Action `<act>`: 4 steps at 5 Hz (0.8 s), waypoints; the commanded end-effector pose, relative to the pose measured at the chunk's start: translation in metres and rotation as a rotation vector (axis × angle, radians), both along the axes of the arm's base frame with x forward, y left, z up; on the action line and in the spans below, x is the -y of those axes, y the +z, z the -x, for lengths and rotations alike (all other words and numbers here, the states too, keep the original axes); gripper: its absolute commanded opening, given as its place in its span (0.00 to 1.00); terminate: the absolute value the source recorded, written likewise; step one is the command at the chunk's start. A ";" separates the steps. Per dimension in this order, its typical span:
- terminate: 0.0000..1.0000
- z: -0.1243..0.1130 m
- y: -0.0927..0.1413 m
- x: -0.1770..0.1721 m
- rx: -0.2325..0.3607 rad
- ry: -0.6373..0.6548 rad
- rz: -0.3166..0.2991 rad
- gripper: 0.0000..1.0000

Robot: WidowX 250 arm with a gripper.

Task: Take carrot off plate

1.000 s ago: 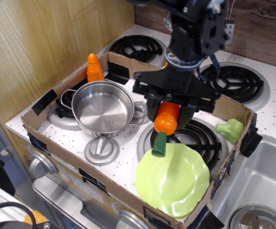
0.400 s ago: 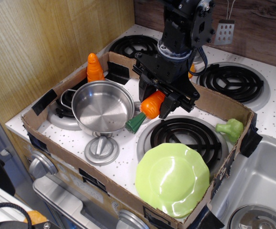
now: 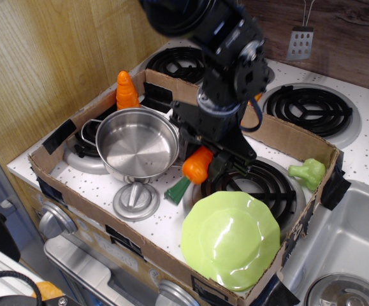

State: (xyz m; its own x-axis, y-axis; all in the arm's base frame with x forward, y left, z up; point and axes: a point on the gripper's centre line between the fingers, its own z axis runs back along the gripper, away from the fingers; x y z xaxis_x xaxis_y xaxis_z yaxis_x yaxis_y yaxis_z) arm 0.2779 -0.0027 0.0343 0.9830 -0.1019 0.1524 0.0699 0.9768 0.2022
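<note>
The carrot [image 3: 195, 167] is glossy orange with a dark green stem end pointing down-left, low over the white stove top between the steel pot [image 3: 137, 144] and the front right burner. My gripper [image 3: 203, 157] is shut on its orange body, coming down from above. The light lime-green plate [image 3: 231, 239] with a wavy rim lies empty at the front right of the cardboard box, apart from the carrot.
A stove knob [image 3: 135, 200] lies in front of the pot. A ridged orange cone [image 3: 126, 91] stands at the box's back left. A green broccoli toy [image 3: 308, 172] sits at the right wall. The cardboard box wall [image 3: 101, 220] surrounds everything. A sink [image 3: 343, 248] lies at right.
My gripper has carried the carrot from above the plate's rim leftward and down, to the stove top beside the pot. The plate is now empty.
</note>
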 end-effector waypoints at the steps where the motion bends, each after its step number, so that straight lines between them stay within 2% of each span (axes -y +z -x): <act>1: 0.00 -0.024 0.004 0.006 0.046 -0.016 0.029 0.00; 2: 0.00 -0.031 0.007 0.009 0.044 -0.007 0.036 1.00; 3: 0.00 -0.029 0.007 0.014 0.058 0.031 0.038 1.00; 4: 0.00 -0.026 0.020 0.020 0.044 0.042 0.006 1.00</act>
State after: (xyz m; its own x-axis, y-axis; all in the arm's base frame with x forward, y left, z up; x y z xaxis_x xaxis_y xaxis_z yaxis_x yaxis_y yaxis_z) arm 0.2899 -0.0144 0.0380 0.9902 -0.0572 0.1272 0.0297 0.9775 0.2086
